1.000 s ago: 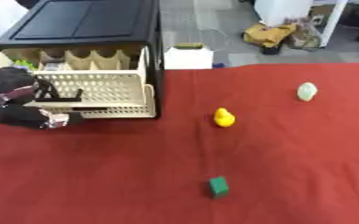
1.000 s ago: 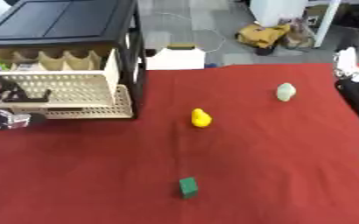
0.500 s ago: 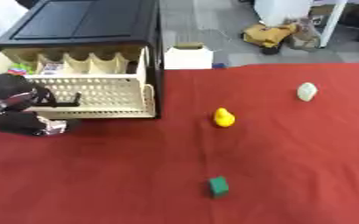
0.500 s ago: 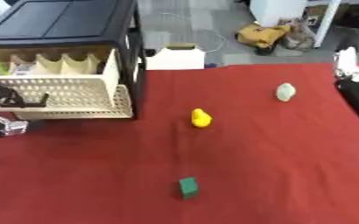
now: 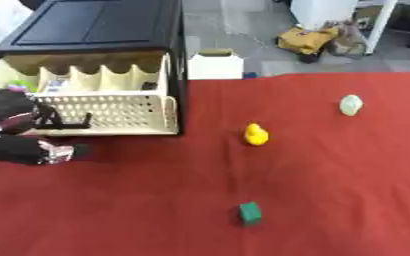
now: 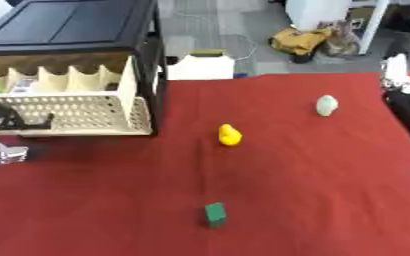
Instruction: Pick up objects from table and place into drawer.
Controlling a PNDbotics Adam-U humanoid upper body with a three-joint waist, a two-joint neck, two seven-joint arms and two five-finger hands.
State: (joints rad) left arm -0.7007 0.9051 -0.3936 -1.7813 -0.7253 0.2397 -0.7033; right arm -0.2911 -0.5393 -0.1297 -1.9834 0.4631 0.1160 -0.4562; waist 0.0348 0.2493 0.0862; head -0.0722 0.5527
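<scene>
At the handle of the open cream drawer (image 5: pixel 103 107) at the frame's left, the left robot hand (image 5: pixel 16 132) is wide open; a yellow duck (image 5: pixel 256 134), green block (image 5: pixel 250 212) and pale object (image 5: pixel 351 104) await on the red table (image 5: pixel 331 190), unpicked.

White box (image 5: pixel 215 65), yellow bag (image 5: pixel 306 39)

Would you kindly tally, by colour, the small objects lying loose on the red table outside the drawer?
Yellow: 1, the duck-shaped toy
Pale green: 1, the rounded object
Dark green: 1, the block
Total: 3
</scene>
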